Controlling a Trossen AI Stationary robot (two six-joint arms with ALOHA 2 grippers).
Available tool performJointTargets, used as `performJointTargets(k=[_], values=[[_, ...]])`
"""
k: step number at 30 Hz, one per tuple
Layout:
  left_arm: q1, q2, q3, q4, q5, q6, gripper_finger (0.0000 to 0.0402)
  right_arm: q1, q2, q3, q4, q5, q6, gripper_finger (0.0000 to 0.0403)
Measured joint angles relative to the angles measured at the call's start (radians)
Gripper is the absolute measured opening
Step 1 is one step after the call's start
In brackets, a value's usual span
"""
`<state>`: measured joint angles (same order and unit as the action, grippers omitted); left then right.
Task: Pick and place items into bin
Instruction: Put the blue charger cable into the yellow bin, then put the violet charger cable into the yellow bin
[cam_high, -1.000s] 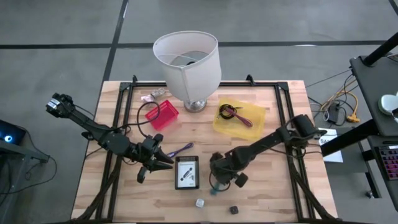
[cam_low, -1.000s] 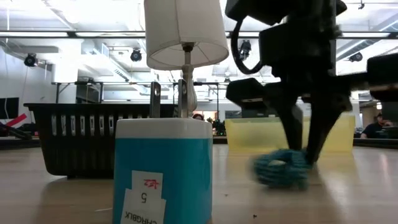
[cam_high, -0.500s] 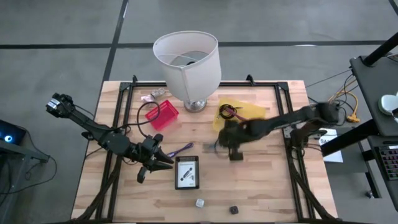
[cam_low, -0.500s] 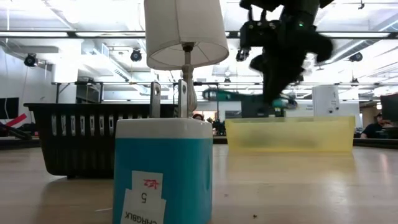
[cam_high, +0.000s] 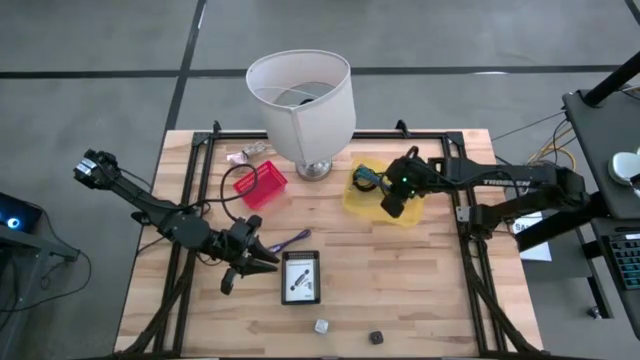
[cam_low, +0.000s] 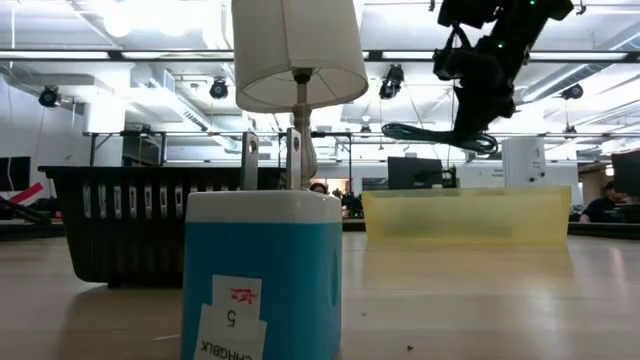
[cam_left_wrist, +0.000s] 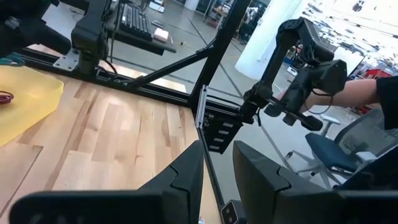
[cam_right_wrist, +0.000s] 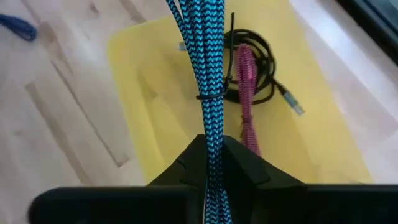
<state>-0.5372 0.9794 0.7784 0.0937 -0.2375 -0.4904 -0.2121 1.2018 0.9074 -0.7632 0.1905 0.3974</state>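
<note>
Wooden tabletop (cam_high: 420, 290) first, nearest my side: two tiny cubes, a white cube (cam_high: 321, 326) and a dark cube (cam_high: 376, 338), sit loose near the front edge, too small for me to read any faces. Just behind them lies a white printed card (cam_high: 300, 277) with a dark picture I cannot make out. My left end effector (cam_high: 262, 258) is held high above the table, in the high view appearing beside that card, close to a purple strip (cam_high: 290, 240); from its own wrist camera the two dark fingers (cam_left_wrist: 186, 180) stand slightly apart with nothing between them, so I call it released.

Farther back, my right end effector (cam_high: 392, 192) hangs above the yellow bin (cam_high: 358, 200). It is clenched on a teal braided cable (cam_right_wrist: 208, 74), which runs straight out between the fingers in the right wrist view and is cinched by a thin dark tie. In the low view the cable (cam_low: 430, 133) hangs clear above the bin's translucent wall (cam_low: 465, 215). Inside the bin I see a black coiled cable (cam_right_wrist: 261, 68) with a pink strip (cam_right_wrist: 245, 93) across it; the arm covers part of the bin from above.

A red basket (cam_high: 262, 184) stands left of the bin, and behind both is the white lampshade (cam_high: 300, 100). In the low view a blue-and-white charger plug blocks much of the near tabletop.
</note>
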Motion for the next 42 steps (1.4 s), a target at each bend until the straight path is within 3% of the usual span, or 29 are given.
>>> performJointTargets(k=[11,16,21,24,31,36,42], values=[[0.0,0.0,0.0,-0.019,0.0,0.0,0.0071,-0.006,-0.015,0.029,-0.009,0.018,-0.013,0.0198],[0.001,0.006,0.0,-0.209,-0.039,-0.029,0.0071,-0.004,-0.015,0.031,-0.008,0.019,0.007,0.0241],[0.001,0.027,0.0,-0.509,-0.161,-0.24,0.007,-0.003,-0.015,0.031,-0.009,0.014,0.017,0.0252],[0.001,0.049,0.0,-0.669,-0.183,-0.364,0.007,-0.003,-0.015,0.031,-0.009,0.012,0.032,0.0251],[0.01,0.15,-0.003,-0.764,-0.182,-0.42,0.007,-0.004,-0.015,0.031,-0.009,0.011,0.052,0.0241],[0.069,0.237,-0.005,-0.756,-0.02,-0.421,0.0084,-0.004,-0.015,0.031,-0.008,0.011,0.056,0.0235],[0.172,0.325,-0.007,-0.757,0.129,-0.413,0.0146,-0.004,-0.015,0.031,-0.006,0.011,0.056,0.0237]])
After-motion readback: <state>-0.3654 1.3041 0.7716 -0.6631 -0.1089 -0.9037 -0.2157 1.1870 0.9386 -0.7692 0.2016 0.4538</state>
